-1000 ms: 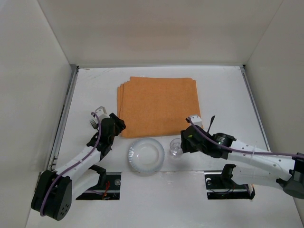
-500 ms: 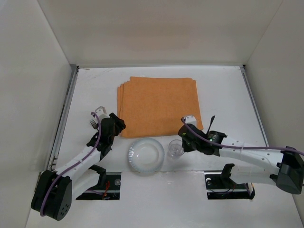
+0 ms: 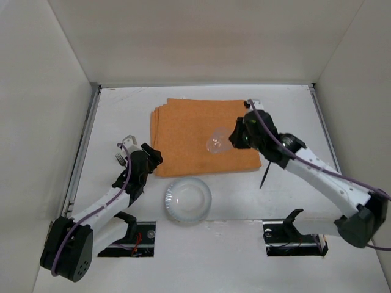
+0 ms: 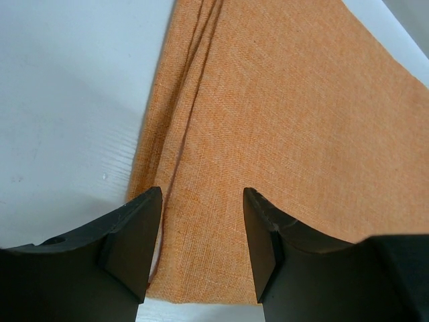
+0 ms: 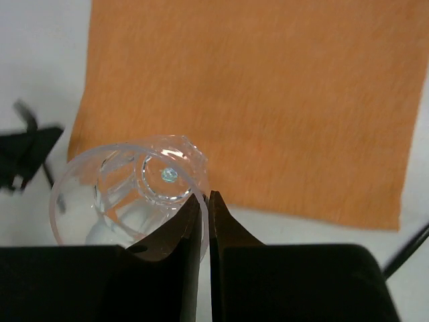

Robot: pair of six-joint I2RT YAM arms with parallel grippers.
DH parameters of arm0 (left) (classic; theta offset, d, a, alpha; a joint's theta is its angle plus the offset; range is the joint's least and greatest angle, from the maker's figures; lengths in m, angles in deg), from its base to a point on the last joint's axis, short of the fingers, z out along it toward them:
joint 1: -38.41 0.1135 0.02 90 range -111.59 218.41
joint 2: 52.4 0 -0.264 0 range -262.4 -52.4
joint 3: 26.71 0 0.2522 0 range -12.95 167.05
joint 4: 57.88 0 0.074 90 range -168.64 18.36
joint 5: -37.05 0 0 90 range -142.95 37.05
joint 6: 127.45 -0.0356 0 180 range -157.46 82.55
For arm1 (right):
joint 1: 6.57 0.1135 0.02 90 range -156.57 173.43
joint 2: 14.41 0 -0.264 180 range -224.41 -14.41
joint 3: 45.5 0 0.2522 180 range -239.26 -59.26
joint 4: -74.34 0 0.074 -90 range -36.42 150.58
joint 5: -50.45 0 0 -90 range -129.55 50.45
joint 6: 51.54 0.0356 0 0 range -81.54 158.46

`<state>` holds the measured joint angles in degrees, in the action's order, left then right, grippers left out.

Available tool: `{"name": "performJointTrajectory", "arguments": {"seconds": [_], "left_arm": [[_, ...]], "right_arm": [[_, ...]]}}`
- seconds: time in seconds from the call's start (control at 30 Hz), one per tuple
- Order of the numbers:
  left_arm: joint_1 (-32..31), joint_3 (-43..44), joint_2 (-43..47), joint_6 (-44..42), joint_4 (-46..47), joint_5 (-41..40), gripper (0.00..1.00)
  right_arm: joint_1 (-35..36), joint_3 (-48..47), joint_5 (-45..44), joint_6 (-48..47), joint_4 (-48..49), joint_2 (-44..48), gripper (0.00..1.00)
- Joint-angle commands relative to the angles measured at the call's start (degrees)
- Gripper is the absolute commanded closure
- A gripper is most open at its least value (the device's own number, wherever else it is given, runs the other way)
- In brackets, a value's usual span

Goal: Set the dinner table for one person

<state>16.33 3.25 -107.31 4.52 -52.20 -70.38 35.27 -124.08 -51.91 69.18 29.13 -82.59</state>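
Right gripper (image 5: 204,201) clamped on wall of clear glass (image 5: 110,194), glass tilted above orange mat (image 3: 183,131), left gripper (image 4: 201,208) half-open, empty, over mat's near-left corner, clear plate (image 3: 187,199) resting on dinner table (image 3: 122,116).

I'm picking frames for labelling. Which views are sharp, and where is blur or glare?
Left wrist view: orange mat crisp, weave visible. Right wrist view: mat smeared, glass sharp with a small glint. Top view: even light, soft shadows.

An orange cloth mat (image 3: 189,128) lies flat, a clear cup (image 3: 215,142) tilted over it. A clear plate (image 3: 187,200) sits nearer, and a thin black utensil (image 3: 264,174) lies just right.
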Motion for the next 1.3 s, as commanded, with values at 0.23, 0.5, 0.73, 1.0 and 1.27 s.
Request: {"name": "performJointTrajectory", "arguments": {"seconds": [0.23, 0.5, 0.73, 1.0, 1.27], "left_arm": [[-1.16, -2.40, 1.65, 0.65, 7.71, -1.73, 0.51], [-0.98, -4.34, -0.01, 0.56, 11.58, -1.12, 0.51], [-0.98, -4.78, 1.65, 0.48, 11.23, -0.76, 0.49], [-1.07, -4.25, -0.80, 0.56, 11.93, -0.41, 0.49], [-0.81, -4.08, -3.09, 0.56, 13.08, -0.32, 0.49]], "right_arm": [[-21.05, -23.41, 0.85, -6.64, 5.26, -29.26, 0.89], [-26.33, -30.01, -0.65, -4.44, 7.36, -40.44, 0.89], [-27.04, -36.43, -0.30, -4.18, 5.52, -47.56, 0.88], [-26.95, -40.21, -1.00, -3.74, 3.06, -52.93, 0.87], [-26.77, -41.80, -1.79, -4.26, 2.09, -52.76, 0.68]]}}
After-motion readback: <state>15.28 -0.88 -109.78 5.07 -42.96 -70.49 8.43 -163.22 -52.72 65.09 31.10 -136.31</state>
